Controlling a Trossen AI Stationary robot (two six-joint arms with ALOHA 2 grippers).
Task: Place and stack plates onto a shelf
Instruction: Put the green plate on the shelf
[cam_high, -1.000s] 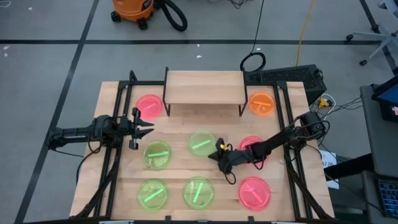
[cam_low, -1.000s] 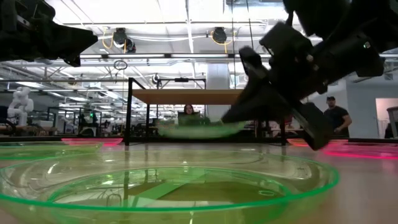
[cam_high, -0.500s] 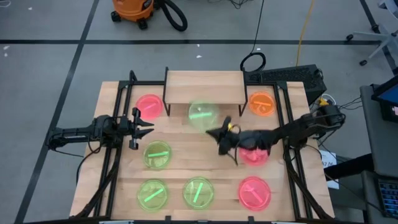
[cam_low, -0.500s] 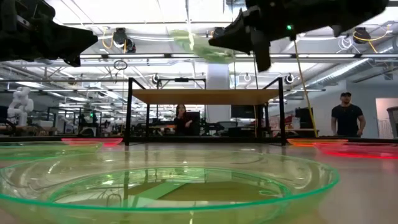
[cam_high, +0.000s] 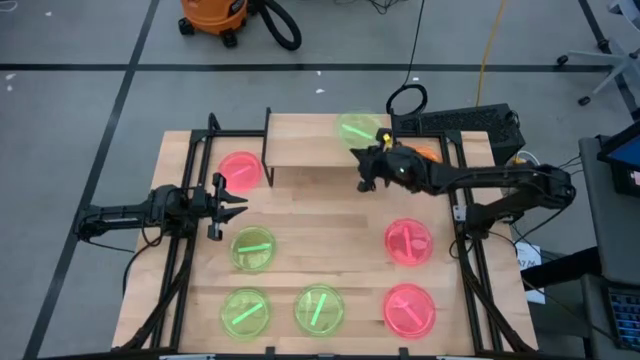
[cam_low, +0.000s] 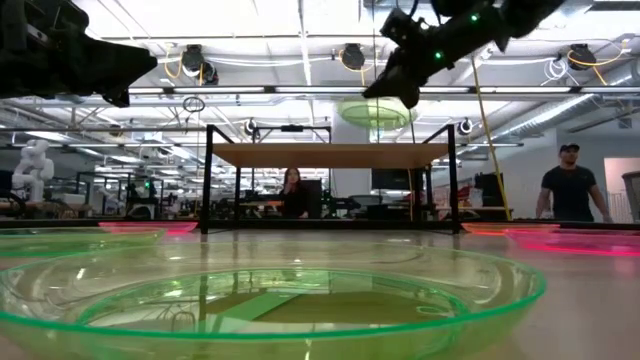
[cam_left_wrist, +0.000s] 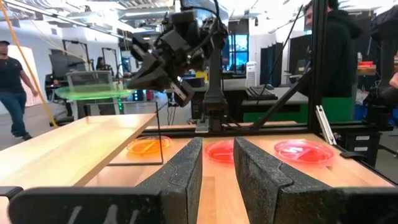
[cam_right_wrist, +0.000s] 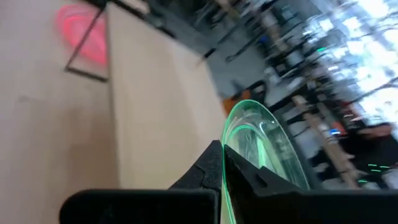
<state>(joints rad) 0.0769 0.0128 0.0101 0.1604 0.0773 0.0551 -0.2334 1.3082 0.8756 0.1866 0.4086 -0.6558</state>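
Left hand (cam_high: 228, 197): parked over the left side of the tabletop (cam_high: 330, 235), fingers (cam_left_wrist: 180, 171) parted by a narrow gap, nothing held.

Pink plate (cam_high: 241, 168): flat on the tabletop, just left of the shelf (cam_high: 310, 140).

Three green plates: one (cam_high: 254, 248) below the left hand, two (cam_high: 246, 311) (cam_high: 319, 308) along the near edge, each with a bright streak.

Carried green plate (cam_high: 357, 129): a second ago low over the middle of the tabletop, half a second ago raised in front of the shelf, now held over the shelf's right half. Seen from table height, it is held roughly level and clear above the board, not yet touching. Translucent, thin-rimmed, round. The first placement is judged near; only lowering and release remain.

Right hand (cam_high: 372, 160): closed on the rim of the carried plate, reaching in from the right.

Orange plate (cam_high: 428, 156): mostly hidden beneath the right arm, just right of the shelf.

Two pink plates (cam_high: 408, 241) (cam_high: 410, 308): flat at the right of the tabletop.

Shelf: bare; nothing stacked yet.
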